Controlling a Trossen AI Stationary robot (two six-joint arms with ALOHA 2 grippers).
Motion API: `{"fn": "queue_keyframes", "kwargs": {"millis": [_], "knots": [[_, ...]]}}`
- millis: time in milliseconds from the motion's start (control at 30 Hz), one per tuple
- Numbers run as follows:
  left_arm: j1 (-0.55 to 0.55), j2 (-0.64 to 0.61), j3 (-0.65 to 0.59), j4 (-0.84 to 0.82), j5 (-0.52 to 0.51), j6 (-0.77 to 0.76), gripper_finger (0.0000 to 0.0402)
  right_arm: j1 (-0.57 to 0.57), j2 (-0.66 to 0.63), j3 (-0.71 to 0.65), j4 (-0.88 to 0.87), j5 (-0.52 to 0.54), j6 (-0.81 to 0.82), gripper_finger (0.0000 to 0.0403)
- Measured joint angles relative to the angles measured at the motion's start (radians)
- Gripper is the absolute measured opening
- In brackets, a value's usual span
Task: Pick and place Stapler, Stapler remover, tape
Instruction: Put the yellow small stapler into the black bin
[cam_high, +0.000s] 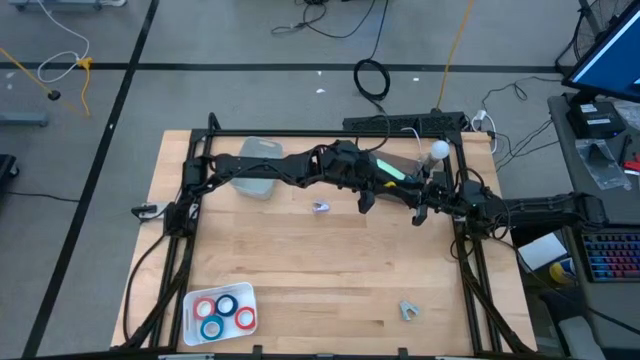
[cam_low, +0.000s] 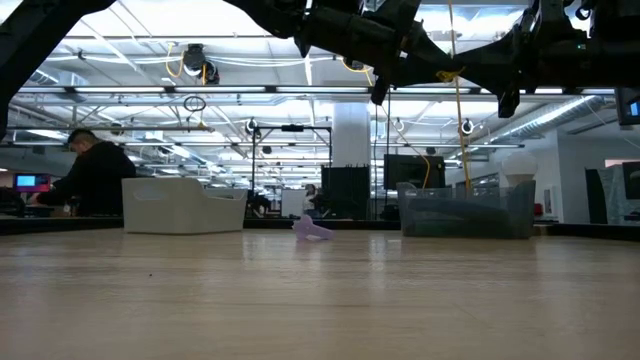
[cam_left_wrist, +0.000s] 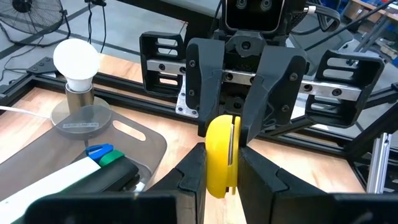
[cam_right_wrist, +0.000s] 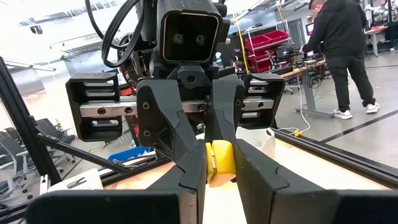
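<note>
Both grippers clench one yellow object (cam_left_wrist: 222, 154) between them: left gripper (cam_left_wrist: 217, 165), right gripper (cam_right_wrist: 219, 163), meeting at upper right of the high view; tape rolls (cam_high: 223, 311) lie in a white tray (cam_high: 190, 327) at lower left

- Both arms meet high over the far right of the table (cam_high: 330, 270), blocking passage there.
- The clear bin (cam_low: 465, 211) and lamp (cam_high: 438, 152) crowd that far edge; a white bin (cam_low: 182, 205) stands far left.
- A small purple item (cam_high: 320, 207) lies mid-table.
- The near centre boards are bare; a tray of tape (cam_high: 222, 311) and a grey item (cam_high: 408, 311) sit near the front.
</note>
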Motion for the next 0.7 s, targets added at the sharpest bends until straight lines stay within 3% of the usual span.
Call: {"fn": "queue_keyframes", "kwargs": {"millis": [400,700], "knots": [[0.000,0.000,0.000,-0.007,-0.029,0.008,0.0077,0.000,0.000,-0.001,-0.001,0.008,0.002,0.0055],[0.003,0.000,0.000,-0.018,-0.056,0.019,0.0159,0.000,0.001,-0.001,-0.003,0.012,0.007,0.0054]]}}
